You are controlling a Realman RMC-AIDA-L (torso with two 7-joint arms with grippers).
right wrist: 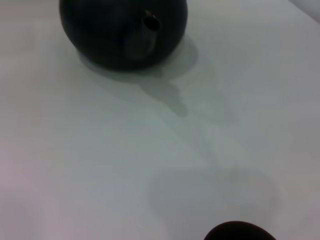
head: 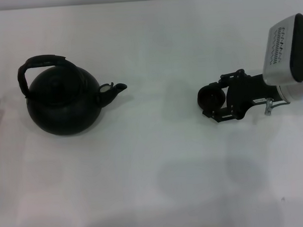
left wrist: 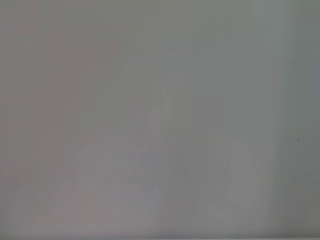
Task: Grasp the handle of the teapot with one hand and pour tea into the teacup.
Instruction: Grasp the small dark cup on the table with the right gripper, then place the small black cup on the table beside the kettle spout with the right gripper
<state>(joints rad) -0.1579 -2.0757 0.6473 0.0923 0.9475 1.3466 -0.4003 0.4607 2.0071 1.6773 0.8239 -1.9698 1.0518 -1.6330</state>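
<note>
Here the right gripper [head: 215, 106] sat low over the white table [head: 154, 183], its fingers closed around the teacup [head: 211, 97], which it held well apart from the teapot [head: 65, 102]. Judged step: cup being positioned, pour not begun. Left gripper was not in view, its wrist camera showing only bare surface. Next move likely calls for a grasp on the handle [head: 39, 65], which arched upright and free over the lid. Teapot squat, black, matte; spout [head: 113, 90] pointed toward the cup; teacup tiny, black, rim edge visible in the right wrist view [right wrist: 239, 231]
</note>
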